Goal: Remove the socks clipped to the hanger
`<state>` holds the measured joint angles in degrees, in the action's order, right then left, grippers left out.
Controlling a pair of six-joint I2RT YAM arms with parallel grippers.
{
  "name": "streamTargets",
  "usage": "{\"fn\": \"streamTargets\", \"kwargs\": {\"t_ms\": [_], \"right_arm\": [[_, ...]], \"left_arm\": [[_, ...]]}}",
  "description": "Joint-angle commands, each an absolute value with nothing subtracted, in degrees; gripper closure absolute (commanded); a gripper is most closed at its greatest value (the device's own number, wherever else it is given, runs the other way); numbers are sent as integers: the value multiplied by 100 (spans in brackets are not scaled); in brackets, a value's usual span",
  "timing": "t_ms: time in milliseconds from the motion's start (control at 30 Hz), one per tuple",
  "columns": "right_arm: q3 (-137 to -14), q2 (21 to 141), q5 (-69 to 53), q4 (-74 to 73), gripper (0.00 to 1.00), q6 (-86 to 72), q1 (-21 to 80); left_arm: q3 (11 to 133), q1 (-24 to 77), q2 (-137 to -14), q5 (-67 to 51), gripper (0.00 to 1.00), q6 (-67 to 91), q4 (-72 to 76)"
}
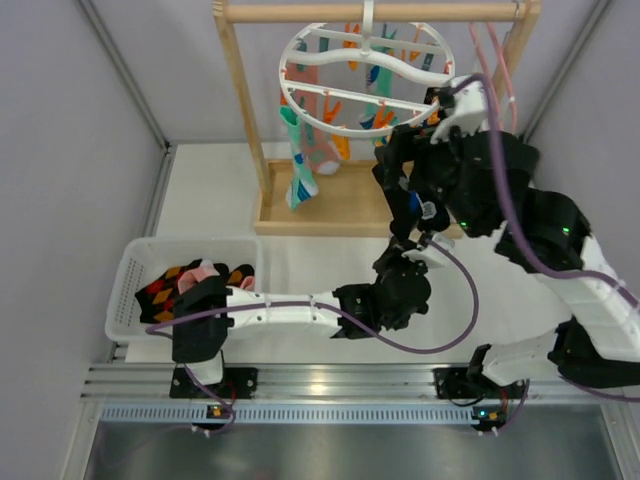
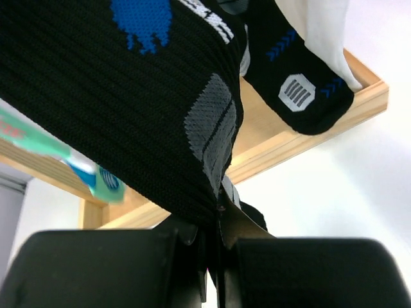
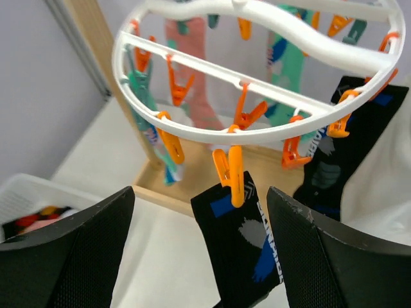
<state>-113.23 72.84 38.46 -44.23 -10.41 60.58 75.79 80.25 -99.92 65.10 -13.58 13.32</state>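
Left fingers (image 2: 128, 269) are clamping tight on the bottom edge of the black ribbed-knit sock (image 2: 115, 109), which is hanging long axis vertical from the near rim of the white round plastic ring hanger (image 3: 273, 136); right fingers (image 3: 83, 256) are standing wide either side of its orange plastic clip (image 3: 231, 173), free air between, light wooden rack base (image 2: 308, 131) sitting behind

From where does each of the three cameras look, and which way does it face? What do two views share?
Top external: above and behind the bases, looking down at the hanger; both arms show.
Left wrist: low, looking forward and down past the left gripper, shut on the black sock; only its fingers show.
Right wrist: beside the hanger, facing its ring; the right gripper shows open fingers at the bottom corners.
Shared: both wrist views show seemingly the same black sock.
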Motion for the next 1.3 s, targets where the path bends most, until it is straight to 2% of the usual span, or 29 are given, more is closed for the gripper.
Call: {"fn": "streamTargets", "kwargs": {"t_ms": [0,233,400,867,1267], "right_arm": [[-11671,7936,4770,-5335,20,-607,6021],[-12269,8674,5774,-5282,24,-53,6021],[-12173,8842,6099,-5256,26,281,5986],[-11655,9009,6020,-4616,33,413,5687],[-10996,9000,6214,-3613,44,800,5458]], "left_arm": [[8076,8103,-10256,6750,100,-1995,1389],[8507,8112,-10810,6715,100,-2109,1389],[8666,8147,-10960,6680,100,-2109,1389],[8815,8209,-11030,6645,100,-2057,1389],[8798,8253,-10969,6636,100,-2030,1397]]}}
